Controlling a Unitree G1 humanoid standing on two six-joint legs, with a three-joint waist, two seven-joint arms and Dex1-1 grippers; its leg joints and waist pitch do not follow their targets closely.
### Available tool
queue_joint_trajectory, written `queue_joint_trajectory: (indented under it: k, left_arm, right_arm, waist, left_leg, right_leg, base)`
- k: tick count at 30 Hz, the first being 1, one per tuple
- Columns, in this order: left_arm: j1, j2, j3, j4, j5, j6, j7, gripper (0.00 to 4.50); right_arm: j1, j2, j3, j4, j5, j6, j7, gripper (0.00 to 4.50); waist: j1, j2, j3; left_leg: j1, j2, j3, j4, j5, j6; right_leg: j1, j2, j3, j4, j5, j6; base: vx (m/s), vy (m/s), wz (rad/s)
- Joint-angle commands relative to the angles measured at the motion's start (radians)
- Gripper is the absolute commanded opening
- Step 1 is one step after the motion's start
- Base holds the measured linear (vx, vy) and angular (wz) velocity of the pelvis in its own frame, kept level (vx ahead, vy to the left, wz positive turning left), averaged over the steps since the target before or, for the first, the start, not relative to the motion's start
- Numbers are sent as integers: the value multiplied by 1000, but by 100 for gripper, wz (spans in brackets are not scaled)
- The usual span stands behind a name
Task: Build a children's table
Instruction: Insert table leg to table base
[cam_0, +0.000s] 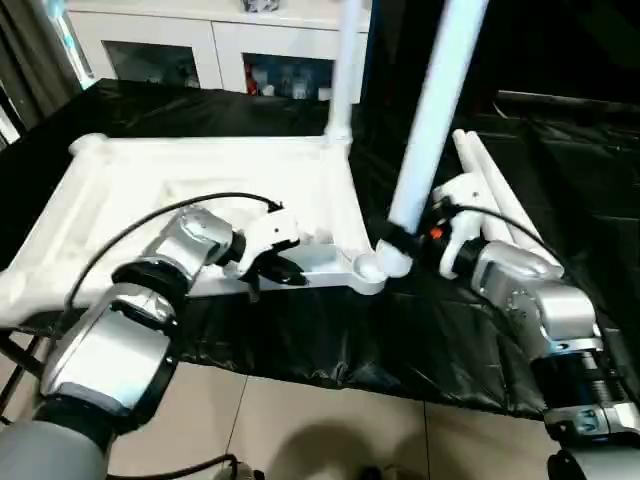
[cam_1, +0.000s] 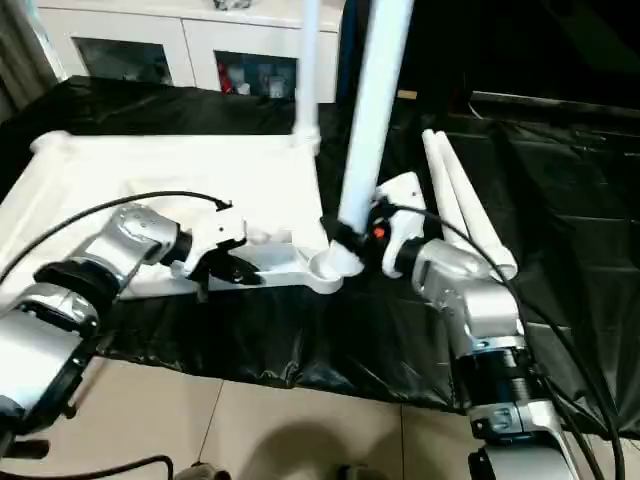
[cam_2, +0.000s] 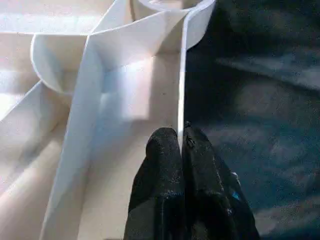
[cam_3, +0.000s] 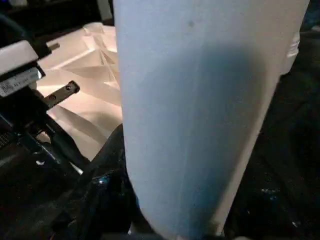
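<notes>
Seating a leg in the near right corner socket

On the left, our left gripper (cam_0: 283, 268) pinches the near rim of the upside-down tabletop (cam_0: 130, 190), steadying it on the black sheet. One leg (cam_0: 344, 70) already stands in the far right socket. To the right, our right gripper (cam_0: 400, 243) clasps a second leg (cam_0: 432, 110), its foot at the near right socket (cam_0: 372, 267). Two spare legs (cam_0: 495, 190) lie further right. Next, we judge, comes a straight downward push.

One white plastic rectangular tabletop (cam_0: 200, 190); four long white tubular legs: two upright (cam_0: 435, 110) (cam_0: 343, 70), two lying (cam_0: 490, 190) beyond the right claw (cam_0: 400, 243).
</notes>
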Motion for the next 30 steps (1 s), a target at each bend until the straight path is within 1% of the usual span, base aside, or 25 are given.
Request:
queue_joint_trajectory:
  k: [1, 2, 3, 4, 5, 6, 7, 8, 9, 10, 11, 14, 15, 16, 17, 18, 19, 20, 21, 22, 23, 24, 25, 30]
  left_arm:
    - [30, -9, 5, -17, -14, 20, -21, 0]
    - [39, -11, 7, -35, -18, 17, -24, 0]
    - [52, -11, 7, -57, -22, 13, -29, 0]
    - [64, -9, 4, -76, -23, 8, -34, 0]
    - [72, -7, 0, -90, -21, 2, -37, 0]
    - [86, -2, -3, -113, -23, -4, -42, 0]
    - [96, 1, -3, -131, -26, -4, -44, 0]
    - [104, 3, -1, -148, -29, 0, -43, 0]
    - [112, 6, 7, -163, -35, 2, -41, 0]
    - [123, 10, 20, -186, -39, 9, -44, 0]
    - [132, 17, 31, -193, -39, 2, -40, 0]
    - [143, 24, 39, -202, -41, 1, -37, 0]
    - [150, 29, 39, -208, -40, 4, -37, 0]
    - [153, 32, 37, -213, -38, 4, -39, 0]
    - [158, 35, 37, -224, -39, 8, -42, 0]
    - [163, 36, 38, -234, -42, 13, -45, 0]
    - [174, 41, 35, -260, -40, 18, -49, 0]
    - [175, 42, 34, -264, -39, 19, -50, 0]
    - [177, 44, 31, -267, -35, 18, -51, 0]
    - [179, 46, 31, -271, -32, 20, -52, 0]
    - [181, 46, 33, -273, -30, 22, -51, 0]
    - [181, 47, 35, -277, -27, 24, -50, 0]
    - [181, 47, 36, -278, -26, 25, -50, 0]
    - [178, 41, 40, -298, -32, 45, -50, 0]
  right_arm:
    - [-31, -6, 8, 13, -13, -9, 9, 189]
    - [-36, -6, 11, 23, -20, -12, 10, 189]
    - [-40, -6, 14, 31, -24, -13, 14, 189]
    - [-43, -4, 16, 39, -27, -14, 17, 189]
    - [-45, -3, 17, 44, -26, -12, 20, 189]
    - [-46, -3, 23, 46, -25, -2, 27, 189]
    - [-45, -4, 33, 46, -29, 0, 34, 189]
    - [-44, -6, 41, 46, -31, 2, 38, 189]
    - [-44, -5, 47, 48, -28, 9, 42, 189]
    - [-43, -6, 53, 46, -27, 20, 46, 189]
    - [-39, -5, 61, 53, -36, 14, 47, 189]
    - [-36, 2, 62, 67, -43, 7, 50, 189]
    - [-34, 5, 62, 74, -48, 4, 49, 189]
    - [-32, 6, 62, 76, -50, 2, 49, 189]
    - [-30, 7, 62, 81, -53, 0, 47, 189]
    - [-29, 8, 61, 84, -55, -2, 45, 189]
    - [-26, 8, 60, 93, -59, -11, 38, 189]
    - [-26, 8, 61, 94, -59, -12, 37, 189]
    - [-20, 11, 56, 96, -56, -16, 30, 189]
    - [-19, 13, 54, 96, -54, -16, 27, 189]
    - [-13, 15, 51, 96, -50, -18, 23, 189]
    - [-7, 20, 44, 99, -47, -26, 15, 189]
    - [-5, 22, 41, 102, -46, -30, 12, 189]
    - [16, 57, -12, 122, -14, -56, 5, 189]
  waist:
    - [6, -2, -93]
    - [6, -4, -93]
    - [7, -10, -93]
    - [10, -5, -93]
    - [10, -11, -93]
    - [10, -11, -93]
    - [12, -13, -92]
    - [12, -16, -91]
    - [12, -11, -91]
    - [11, -15, -92]
    - [12, -12, -92]
    - [10, -13, -92]
    - [8, -4, -92]
    - [7, -4, -92]
    - [5, -6, -92]
    - [5, 0, -92]
    - [3, -2, -92]
    - [3, -2, -93]
    - [3, -2, -93]
    - [3, 5, -92]
    - [3, 3, -93]
    - [3, 11, -93]
    - [0, 5, -91]
    - [-1, 8, -91]
  left_leg:
    - [16, 10, 1, -67, -244, 26]
    - [15, 12, 0, -68, -242, 25]
    - [16, 14, 1, -69, -243, 25]
    - [16, 13, 0, -69, -241, 26]
    - [15, 15, -1, -70, -237, 28]
    - [15, 15, -1, -70, -237, 28]
    - [18, 18, -1, -71, -235, 29]
    - [18, 18, 0, -72, -235, 31]
    - [18, 19, -1, -73, -236, 26]
    - [18, 20, -1, -74, -241, 23]
    - [17, 19, -1, -74, -238, 22]
    - [15, 18, -1, -74, -240, 16]
    - [16, 17, -1, -74, -246, 12]
    - [16, 16, -1, -74, -250, 8]
    - [15, 16, -2, -75, -254, 6]
    - [15, 15, -2, -74, -255, 6]
    - [17, 16, -1, -75, -259, 5]
    - [17, 18, -2, -75, -259, 3]
    - [18, 17, -1, -75, -258, 5]
    - [19, 17, -2, -76, -266, 2]
    - [18, 16, -2, -76, -270, 1]
    - [19, 16, -3, -76, -273, -1]
    - [19, 15, -3, -77, -284, -3]
    - [22, 15, -4, -77, -313, -6]
  right_leg:
    - [65, -52, 41, -79, -346, -213]
    - [66, -53, 41, -77, -345, -213]
    - [63, -52, 41, -79, -351, -211]
    - [63, -53, 41, -77, -353, -207]
    - [63, -54, 42, -76, -357, -202]
    - [63, -54, 42, -76, -357, -202]
    - [60, -56, 42, -75, -368, -195]
    - [58, -55, 43, -78, -371, -192]
    - [57, -54, 43, -75, -361, -194]
    - [58, -54, 44, -72, -351, -197]
    - [59, -55, 45, -72, -347, -196]
    - [60, -56, 46, -71, -341, -193]
    - [59, -55, 46, -73, -344, -192]
    - [60, -53, 45, -73, -346, -190]
    - [60, -54, 45, -73, -347, -189]
    - [61, -53, 45, -73, -346, -189]
    - [59, -52, 45, -74, -341, -191]
    - [60, -54, 46, -72, -337, -195]
    - [59, -53, 46, -73, -335, -199]
    - [58, -51, 46, -74, -331, -200]
    - [60, -50, 45, -73, -329, -200]
    - [60, -51, 45, -72, -327, -201]
    - [59, -49, 45, -75, -332, -199]
    - [58, -51, 44, -80, -366, -195]
  base:
    - [0, 0, 0]
    - [0, 0, 0]
    - [0, 0, 0]
    - [0, 0, 0]
    - [0, 0, 0]
    - [0, 0, 0]
    - [0, 0, 0]
    - [0, 0, 0]
    - [0, 0, 0]
    - [0, 0, 0]
    - [0, 0, 0]
    - [0, 0, 0]
    - [0, 0, 0]
    - [0, 0, 0]
    - [0, 0, 0]
    - [0, 0, 0]
    - [0, 0, 0]
    - [0, 0, 0]
    - [0, 0, 0]
    - [0, 0, 0]
    - [0, 0, 0]
    - [0, 0, 0]
    - [0, 0, 0]
    - [0, 0, 0]
